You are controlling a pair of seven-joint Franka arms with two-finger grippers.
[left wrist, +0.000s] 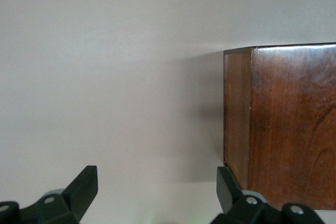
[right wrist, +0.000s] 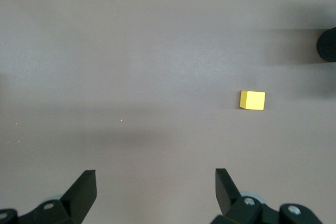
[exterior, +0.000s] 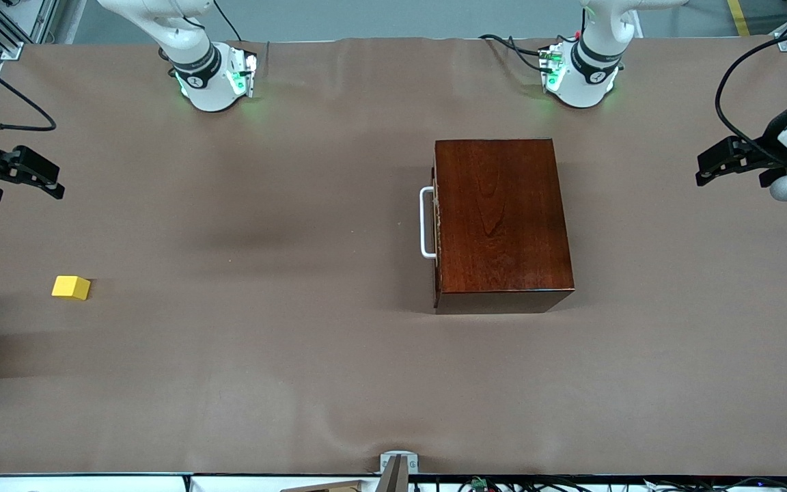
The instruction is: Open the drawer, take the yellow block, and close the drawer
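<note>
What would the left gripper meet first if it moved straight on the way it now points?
Most likely the bare table: the left gripper, fingers open, points down at the cloth. The wooden box lies just beside that line, near one fingertip, though depth is unclear.

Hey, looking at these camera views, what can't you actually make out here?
- Inside of the drawer: it is shut, so the box hides any contents in every view.
- Drawer front and white handle: the front view shows them edge-on only; the left wrist view misses them.
- Left gripper and right gripper: their arms are cut off by the front view's edges.
- Yellow block: its underside is hidden.
</note>
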